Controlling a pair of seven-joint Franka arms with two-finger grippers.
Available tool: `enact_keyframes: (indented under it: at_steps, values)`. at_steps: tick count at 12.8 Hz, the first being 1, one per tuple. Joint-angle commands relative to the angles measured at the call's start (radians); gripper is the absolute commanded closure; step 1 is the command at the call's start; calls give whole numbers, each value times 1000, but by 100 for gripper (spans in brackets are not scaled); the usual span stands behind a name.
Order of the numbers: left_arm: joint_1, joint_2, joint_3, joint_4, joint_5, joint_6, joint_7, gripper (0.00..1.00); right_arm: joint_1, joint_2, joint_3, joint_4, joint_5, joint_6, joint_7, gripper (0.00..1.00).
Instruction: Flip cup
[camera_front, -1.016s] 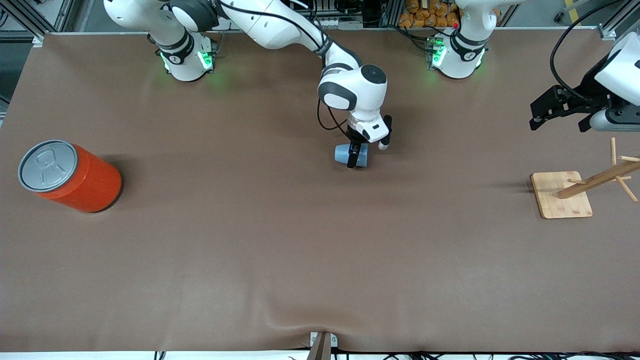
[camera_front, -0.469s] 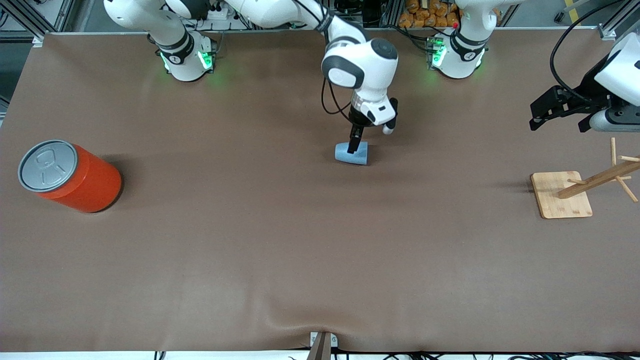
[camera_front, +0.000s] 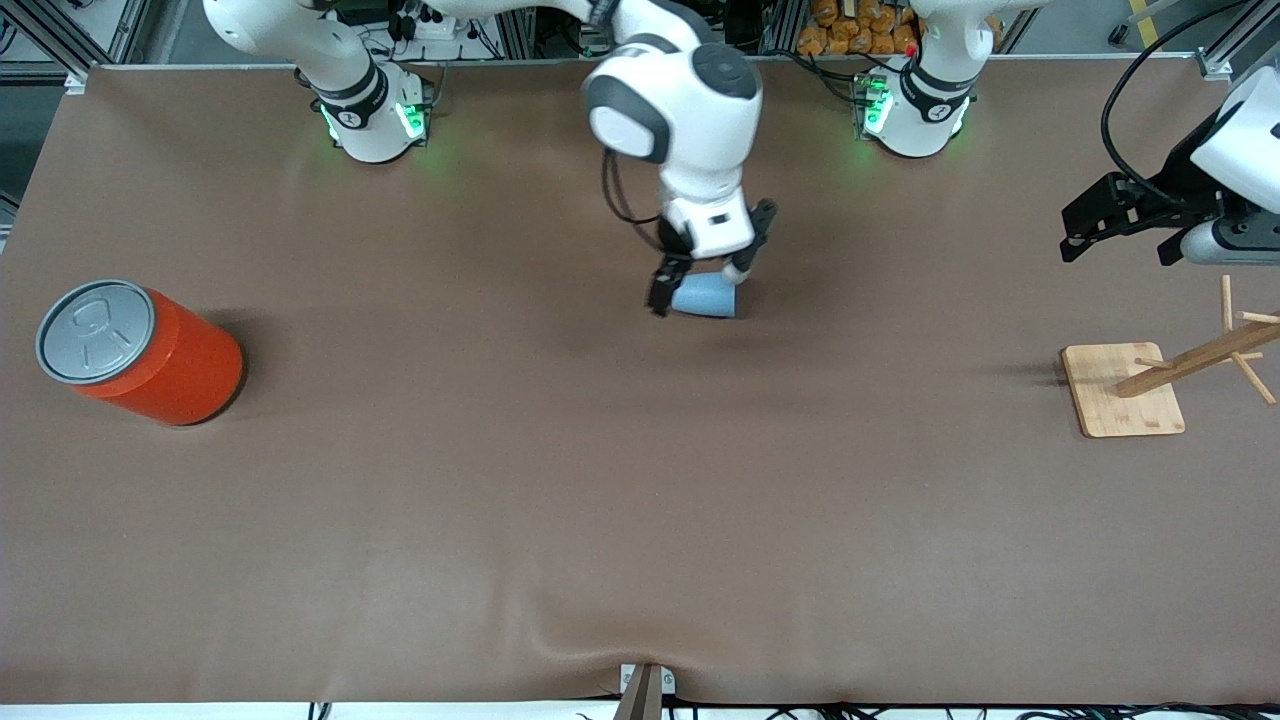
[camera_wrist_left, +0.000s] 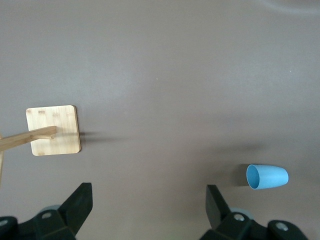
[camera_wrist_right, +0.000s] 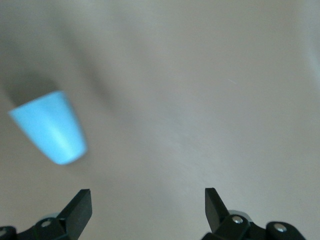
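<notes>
The cup (camera_front: 706, 297) is small and light blue and lies on its side on the brown table, mouth toward the left arm's end. My right gripper (camera_front: 711, 260) hangs open well above it, with nothing between its fingers. In the right wrist view the cup (camera_wrist_right: 50, 131) lies off to one side of the open right gripper (camera_wrist_right: 147, 200). My left gripper (camera_front: 1115, 245) waits open over the left arm's end of the table. In the left wrist view the cup (camera_wrist_left: 267, 176) shows its deeper blue inside, apart from the left gripper (camera_wrist_left: 149, 195).
A large orange can (camera_front: 140, 350) with a grey pull-tab lid stands near the right arm's end of the table. A wooden peg rack on a square base (camera_front: 1122, 390) stands at the left arm's end, under the left gripper; its base (camera_wrist_left: 53, 130) shows in the left wrist view.
My right gripper has risen off the cup, swung toward the right arm's end and turned, still open. The cup stays lying on the table. The left arm has not moved.
</notes>
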Motion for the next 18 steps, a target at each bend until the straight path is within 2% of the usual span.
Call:
enact_keyframes:
  at_steps: [1,2,4,9,10,12,14,16,18]
  values:
    - [6,6,-4,15,1,2,16,0,-187,-98,14,-15,36,-59,0,0]
    - [6,6,-4,12,1,1,16,0,-258,-130,17,-15,42,-62,0,0]
    - [15,4,-2,13,1,-1,16,0,-321,-179,11,-15,36,-77,0,0]
    - [22,6,-2,10,1,-1,16,0,-499,-282,-3,-15,38,-236,4,0]
    - [20,7,-2,9,1,-1,15,0,-551,-296,0,-15,54,-278,7,0]
    - [20,12,-4,9,1,-1,16,0,-671,-342,2,-16,181,-319,-2,0]
    - [19,15,-4,12,1,2,15,0,-699,-371,-3,-21,177,-347,29,0]
    - [12,16,-4,12,1,2,15,0,-766,-398,10,-33,197,-396,212,0]
    - [3,28,-5,10,6,2,16,0,-789,-438,10,-63,217,-395,236,0]
